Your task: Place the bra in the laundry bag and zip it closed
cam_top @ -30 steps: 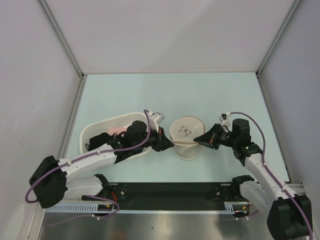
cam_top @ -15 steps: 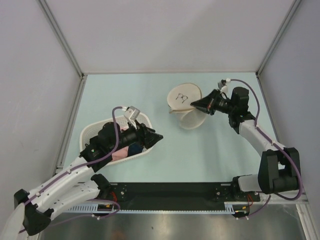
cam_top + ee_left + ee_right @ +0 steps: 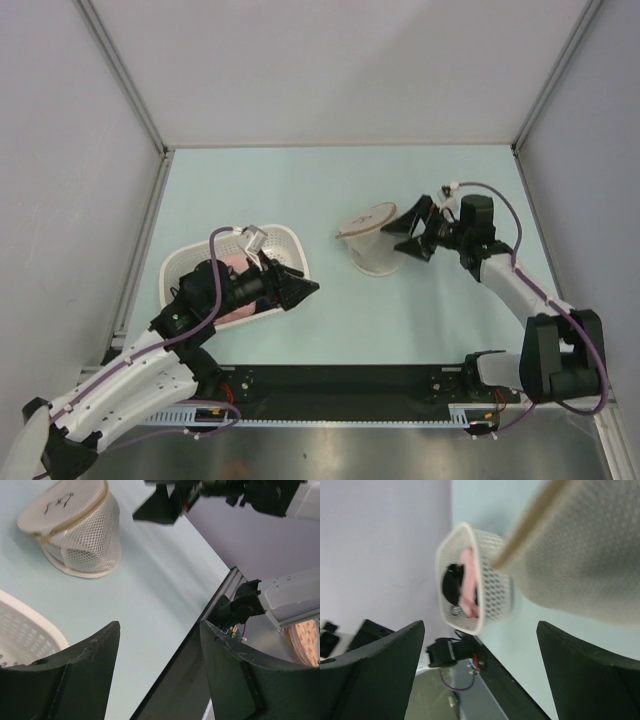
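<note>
Left end effector released and empty above right rim of white basket, black bra inside basket beside pink garment, farther back cream mesh bag standing on desk, right end effector spread wide just beside bag, grasping nothing

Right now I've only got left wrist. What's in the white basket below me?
Observer: Right wrist view shows a pink garment beside black fabric, likely the bra, inside the white basket.
Operator: Right tool gripping the bag?
Observer: No. Its own camera shows the right tool wide open, with the laundry bag beyond its fingers.
Operator: Where's my tool?
Observer: From above, the left tool is open and empty, poking past the basket's right rim.
</note>
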Robot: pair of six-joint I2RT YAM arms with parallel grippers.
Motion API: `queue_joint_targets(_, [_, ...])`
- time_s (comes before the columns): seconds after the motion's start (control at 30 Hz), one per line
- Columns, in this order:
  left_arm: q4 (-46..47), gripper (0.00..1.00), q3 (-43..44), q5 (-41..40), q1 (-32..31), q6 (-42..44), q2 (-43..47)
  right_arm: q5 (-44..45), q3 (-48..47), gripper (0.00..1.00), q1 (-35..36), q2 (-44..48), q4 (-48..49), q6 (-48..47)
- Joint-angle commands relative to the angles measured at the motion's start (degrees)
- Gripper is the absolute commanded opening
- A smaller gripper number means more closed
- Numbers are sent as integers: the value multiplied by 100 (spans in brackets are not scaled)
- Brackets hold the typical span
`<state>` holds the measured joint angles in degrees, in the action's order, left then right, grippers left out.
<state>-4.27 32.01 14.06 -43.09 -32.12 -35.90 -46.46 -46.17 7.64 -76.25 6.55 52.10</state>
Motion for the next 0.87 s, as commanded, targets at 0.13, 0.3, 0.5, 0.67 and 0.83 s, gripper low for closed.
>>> queue_joint_targets(0.13, [1180, 70, -931, 675, 46, -882, 495, 655, 1855, 100, 27, 3056, -2367, -1404])
queue_joint_targets(0.3, [2017, 71, -1828, 913, 46, -1481, 1286, 901, 2586, 100, 45, 5204, -2861, -1062])
queue_joint_targets(0.5, [2677, 73, -3147, 1107, 38, -2420, 2830, 1033, 3640, 100, 45, 7149, -2958, 167])
queue_joint_targets(0.67, [2458, 73, -4184, 1195, 38, -2931, 4247, 998, 4361, 100, 62, 7291, -2520, 573])
queue_joint_targets(0.83, [2596, 74, -4229, 1476, 20, -2510, 3680, 885, 5012, 100, 62, 7063, -1293, 862])
